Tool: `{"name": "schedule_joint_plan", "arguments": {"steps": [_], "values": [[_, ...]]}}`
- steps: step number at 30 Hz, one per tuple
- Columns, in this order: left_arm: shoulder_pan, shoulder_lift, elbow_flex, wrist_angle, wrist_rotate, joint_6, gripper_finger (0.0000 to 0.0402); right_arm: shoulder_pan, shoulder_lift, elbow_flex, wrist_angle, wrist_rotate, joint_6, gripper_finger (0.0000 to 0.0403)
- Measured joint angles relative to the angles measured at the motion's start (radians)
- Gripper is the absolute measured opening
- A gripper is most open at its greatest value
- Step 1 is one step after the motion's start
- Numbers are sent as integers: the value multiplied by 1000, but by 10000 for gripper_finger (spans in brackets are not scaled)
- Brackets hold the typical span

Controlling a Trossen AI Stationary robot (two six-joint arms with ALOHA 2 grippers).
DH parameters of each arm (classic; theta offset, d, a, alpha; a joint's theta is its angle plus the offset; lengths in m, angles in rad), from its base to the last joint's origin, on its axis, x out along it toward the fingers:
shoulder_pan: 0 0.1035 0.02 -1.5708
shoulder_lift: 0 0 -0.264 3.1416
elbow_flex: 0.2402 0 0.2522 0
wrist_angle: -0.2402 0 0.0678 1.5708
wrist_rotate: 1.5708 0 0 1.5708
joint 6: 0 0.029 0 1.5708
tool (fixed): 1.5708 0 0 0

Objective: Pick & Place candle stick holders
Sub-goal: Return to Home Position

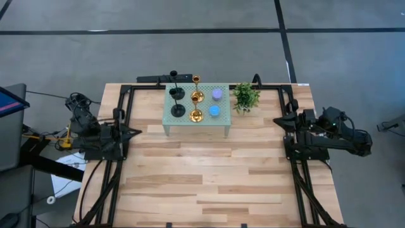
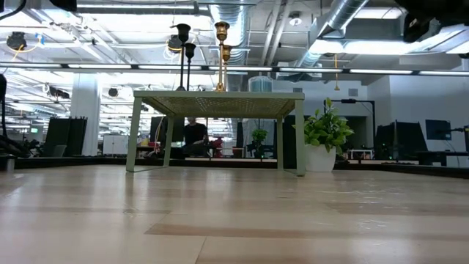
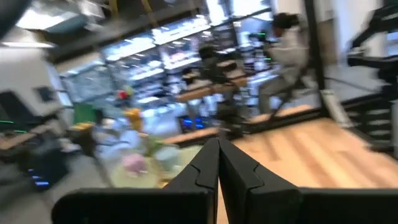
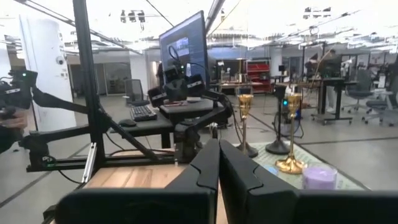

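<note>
Four candle stick holders stand by their round bases on a small pale green table (image 1: 223,125) at the far middle. Two are black (image 1: 174,80) (image 1: 178,106), two are gold (image 1: 196,92) (image 1: 196,114). In the low view their stems rise above the tabletop, black (image 2: 182,44) and gold (image 2: 221,44). The right wrist view shows the gold ones (image 4: 244,109) (image 4: 291,134). My left gripper (image 1: 137,132) is shut and empty at the table's left side. My right gripper (image 1: 276,119) is shut and empty at the right side. Both stand well apart from the holders.
A purple candle (image 1: 217,95) and a blue candle (image 1: 214,111) stand on the green table beside the gold holders. A small green potted plant (image 1: 245,96) stands on the wood right of it. The bare wooden tabletop (image 1: 202,177) stretches toward the near edge.
</note>
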Motion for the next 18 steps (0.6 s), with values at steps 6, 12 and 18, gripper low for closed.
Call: {"name": "schedule_joint_plan", "arguments": {"steps": [6, 12, 18], "values": [[0, 26, -2, -46, 116, -123, 8, 0, 0, -6, -8, -1, 8, 0], [0, 97, -2, -40, 111, -177, 8, 0, 0, -6, -14, -3, 8, 0], [0, 197, -2, -38, 110, -165, 8, 0, 0, -6, -16, -3, 10, 0]]}}
